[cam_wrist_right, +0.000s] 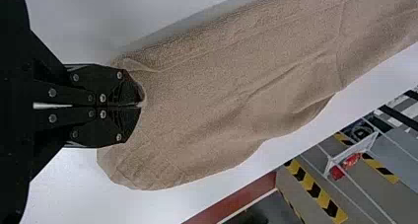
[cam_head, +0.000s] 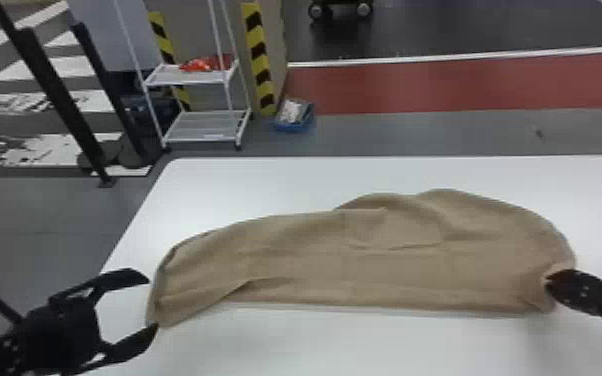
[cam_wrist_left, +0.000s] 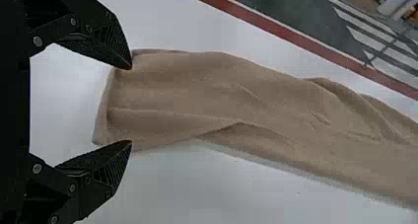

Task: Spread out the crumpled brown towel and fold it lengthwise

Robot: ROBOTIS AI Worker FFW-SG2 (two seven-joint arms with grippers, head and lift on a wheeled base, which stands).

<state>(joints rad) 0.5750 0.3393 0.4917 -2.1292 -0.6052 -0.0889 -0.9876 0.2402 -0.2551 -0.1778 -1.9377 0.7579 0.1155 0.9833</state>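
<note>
The brown towel [cam_head: 345,260] lies stretched across the white table as a long, wrinkled strip, its right part wider and bulging toward the back. At its left end stands my left gripper [cam_head: 152,302], open, with the towel's corner close by the fingertips. In the left wrist view the towel [cam_wrist_left: 222,100] reaches between the parted tips of my left gripper [cam_wrist_left: 131,104]. On the towel's right end, my right gripper [cam_head: 550,284] is shut on the edge. The right wrist view has the towel [cam_wrist_right: 236,100] bunched at the closed tips of my right gripper [cam_wrist_right: 142,104].
The white table [cam_head: 245,185] extends behind and in front of the towel. Beyond its back edge stand a white wire shelf [cam_head: 205,125], striped yellow-black posts and a blue bin [cam_head: 295,120] on the floor.
</note>
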